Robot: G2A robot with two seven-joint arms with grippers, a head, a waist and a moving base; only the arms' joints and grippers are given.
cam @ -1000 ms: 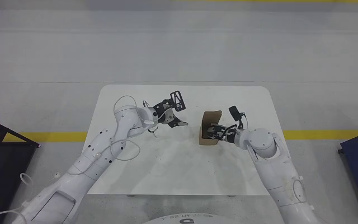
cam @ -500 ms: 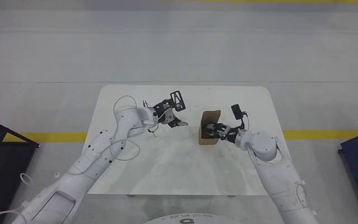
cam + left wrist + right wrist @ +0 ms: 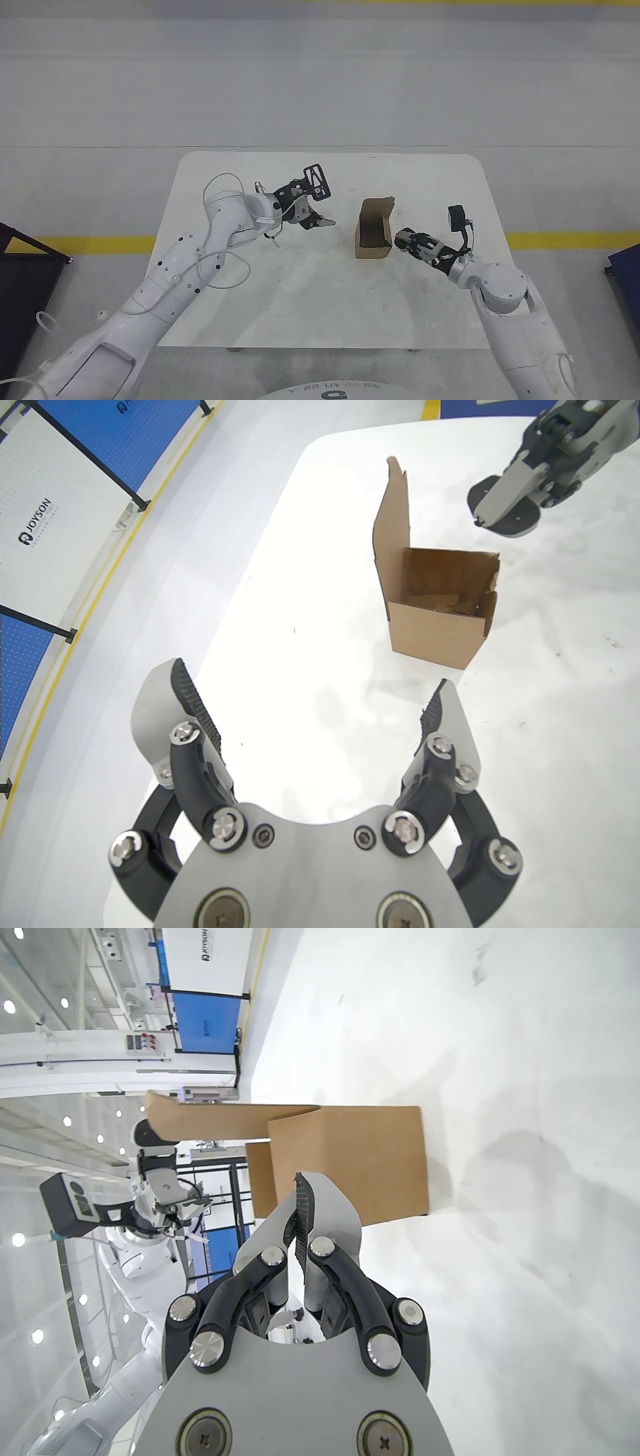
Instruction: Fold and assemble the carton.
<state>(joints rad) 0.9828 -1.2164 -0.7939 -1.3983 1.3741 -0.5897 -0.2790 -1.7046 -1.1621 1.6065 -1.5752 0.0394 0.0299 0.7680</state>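
Observation:
A small brown carton (image 3: 375, 229) stands upright near the middle of the white table (image 3: 300, 300), its top open and one tall flap (image 3: 391, 525) standing up on the far side. In the left wrist view its inside (image 3: 440, 600) shows folded bottom flaps. My left gripper (image 3: 318, 217) hovers to the carton's left, open and holding nothing (image 3: 320, 705). My right gripper (image 3: 403, 240) sits just right of the carton, apart from it, its fingers pressed together with nothing between them (image 3: 300, 1198); the carton's plain side wall (image 3: 350, 1163) lies in front of it.
The table's right edge (image 3: 492, 220) is close behind the right arm. A yellow floor line (image 3: 90, 243) runs past both sides of the table. Blue panels (image 3: 100, 430) stand on the floor off the table's left and right sides.
My right gripper has pulled out of the carton's top and drawn back to the right, away from the box. The carton and my left gripper have stayed put.

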